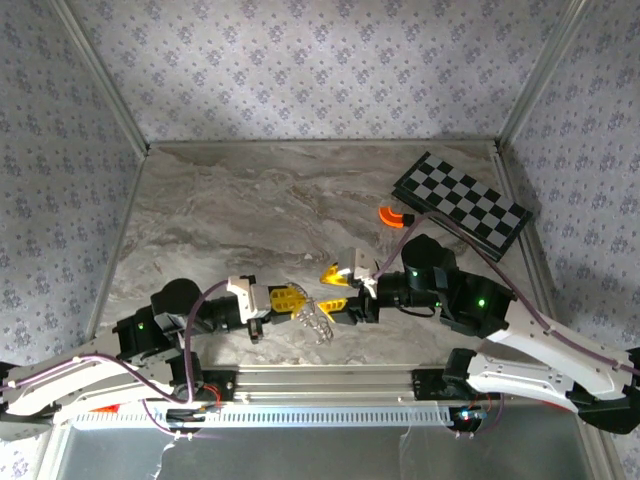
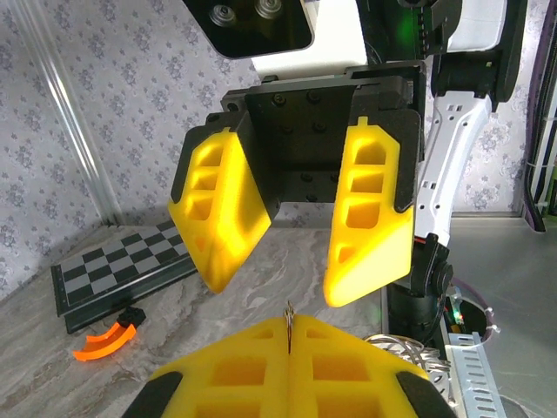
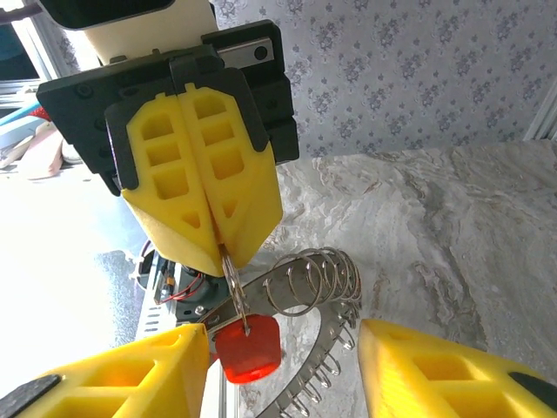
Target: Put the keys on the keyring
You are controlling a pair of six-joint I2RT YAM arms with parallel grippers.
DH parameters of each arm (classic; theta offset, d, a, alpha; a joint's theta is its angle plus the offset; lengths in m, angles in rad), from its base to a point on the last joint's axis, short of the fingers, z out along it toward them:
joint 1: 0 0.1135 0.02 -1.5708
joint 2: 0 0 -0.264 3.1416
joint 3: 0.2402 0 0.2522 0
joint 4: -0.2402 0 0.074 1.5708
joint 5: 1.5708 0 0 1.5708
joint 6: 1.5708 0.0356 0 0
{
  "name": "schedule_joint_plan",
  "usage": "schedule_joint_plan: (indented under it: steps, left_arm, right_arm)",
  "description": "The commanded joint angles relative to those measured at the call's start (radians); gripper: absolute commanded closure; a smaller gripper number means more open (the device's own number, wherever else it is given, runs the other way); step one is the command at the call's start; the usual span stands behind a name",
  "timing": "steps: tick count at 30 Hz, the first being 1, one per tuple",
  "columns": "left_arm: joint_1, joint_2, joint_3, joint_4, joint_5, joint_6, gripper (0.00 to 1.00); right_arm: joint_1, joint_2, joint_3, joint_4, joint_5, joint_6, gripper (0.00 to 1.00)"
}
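Hanging red head down from a thin wire loop, the key [image 3: 250, 348] has its long axis roughly vertical, directly under the left gripper [image 3: 218, 254]. Its fingers are pressed fully together on that loop (apparently part of the keyring [image 3: 335, 348]). From the key, the right gripper [image 3: 283, 344] is nearest, its empty fingers parted about halfway either side of the red head, above the desk [image 3: 452, 226].
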Motion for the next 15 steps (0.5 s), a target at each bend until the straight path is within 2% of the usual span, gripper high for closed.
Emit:
schedule_joint_plan:
  steps: [1,15]
  left_arm:
    - [-0.005,-0.022,-0.002,0.085,-0.006,-0.017,1.00]
    - [-0.005,-0.036,-0.016,0.099,-0.004,-0.028,1.00]
  right_arm:
    - [-0.010,-0.016,-0.001,0.031,-0.038,0.020,0.48]
    - [-0.036,-0.028,-0.011,0.046,-0.077,0.049,0.36]
